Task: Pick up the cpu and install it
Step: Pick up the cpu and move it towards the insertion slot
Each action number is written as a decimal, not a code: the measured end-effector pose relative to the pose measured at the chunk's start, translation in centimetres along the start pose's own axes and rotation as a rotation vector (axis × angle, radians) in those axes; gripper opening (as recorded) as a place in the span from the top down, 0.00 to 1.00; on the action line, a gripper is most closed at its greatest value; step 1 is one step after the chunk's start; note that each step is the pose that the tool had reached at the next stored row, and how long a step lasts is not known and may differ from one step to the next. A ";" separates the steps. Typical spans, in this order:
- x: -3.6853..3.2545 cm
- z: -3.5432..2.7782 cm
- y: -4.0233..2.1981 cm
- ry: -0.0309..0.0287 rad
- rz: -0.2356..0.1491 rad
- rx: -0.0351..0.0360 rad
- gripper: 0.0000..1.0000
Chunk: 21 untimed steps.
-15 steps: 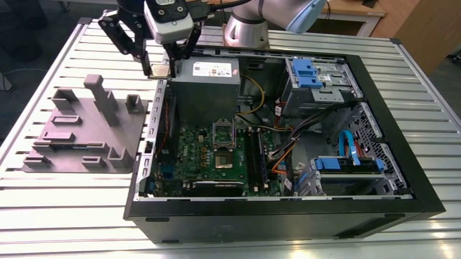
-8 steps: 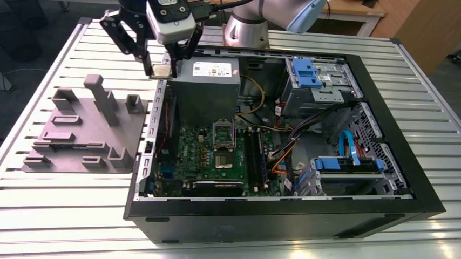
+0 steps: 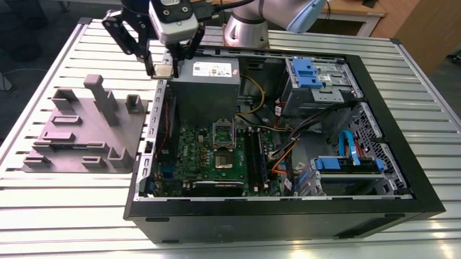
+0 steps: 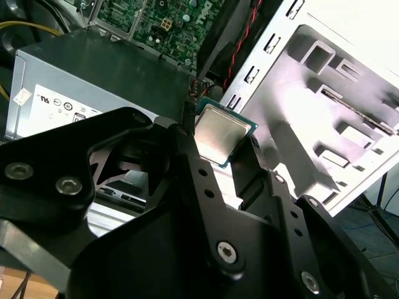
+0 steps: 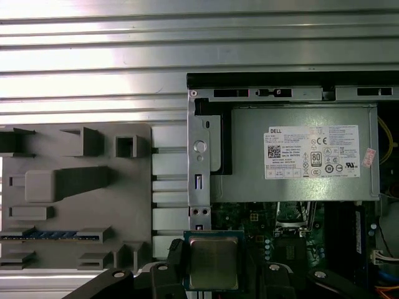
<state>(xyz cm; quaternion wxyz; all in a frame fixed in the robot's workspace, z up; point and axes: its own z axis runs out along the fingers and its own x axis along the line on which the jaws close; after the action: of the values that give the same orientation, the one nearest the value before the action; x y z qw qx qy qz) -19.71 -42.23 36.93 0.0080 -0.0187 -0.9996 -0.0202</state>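
In the tool (image 4: 222, 142), square cpu (image 4: 219, 132), silvery top (thin greenish rim)

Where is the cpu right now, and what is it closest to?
The gripper holds the cpu in the air over the computer case wall on the exterior view's left, beside the grey power supply.

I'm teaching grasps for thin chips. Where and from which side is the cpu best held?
Pinch the cpu by two opposite thin rim edges, coming in from its sides. It is flat and square, so only those edges give parallel faces, leaving the silvery top bare. The gripper holds it so.
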 end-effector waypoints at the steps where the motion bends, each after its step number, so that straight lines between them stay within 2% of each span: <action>1: -0.04 0.00 0.00 0.0000 0.000 0.0000 0.53; 16: -0.32 0.00 0.00 -0.0001 0.000 -0.0001 0.53; 21: -0.39 -0.03 -0.74 0.0000 0.000 0.0000 0.53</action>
<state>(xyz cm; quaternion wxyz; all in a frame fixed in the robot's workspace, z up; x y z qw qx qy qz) -19.35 -42.98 36.92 0.0080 -0.0189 -0.9996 -0.0202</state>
